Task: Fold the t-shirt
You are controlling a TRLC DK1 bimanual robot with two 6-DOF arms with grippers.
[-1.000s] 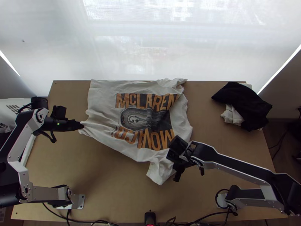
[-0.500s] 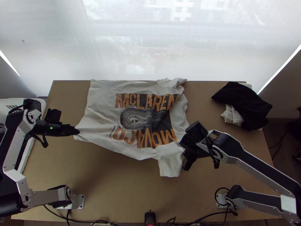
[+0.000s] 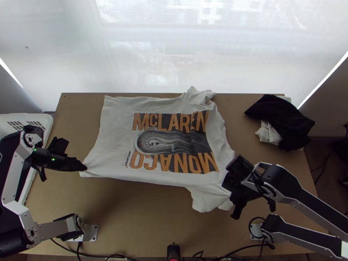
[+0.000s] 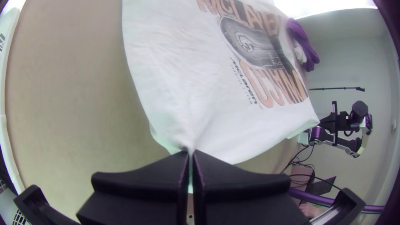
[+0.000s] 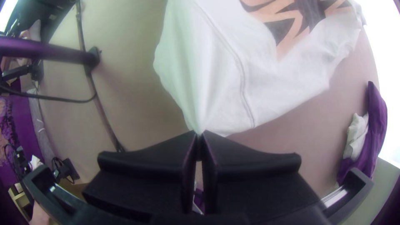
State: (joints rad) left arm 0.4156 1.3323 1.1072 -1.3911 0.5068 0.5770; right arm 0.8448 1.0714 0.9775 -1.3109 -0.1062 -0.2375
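Leaving the tabletop (image 3: 135, 217) to take the weight, draw the t-shirt (image 3: 113, 130), spread out across the centre of the frame, evenly taut before folding. The left tool (image 3: 85, 168), left of frame, is clamped on a hem corner (image 3: 91, 171); the right tool (image 5: 201, 134), at the top view's lower right, pinches the lower sleeve (image 3: 209, 199). Ease both outward together, gently, lest the cloth stretch, then smooth the crumpled upper sleeve (image 3: 195, 96). The cotton looks soft, thin and matt, roughly oblong; the orange-and-dark print (image 3: 198, 141) seems smoother; fine creases (image 4: 191, 135) fan from the hem pinch
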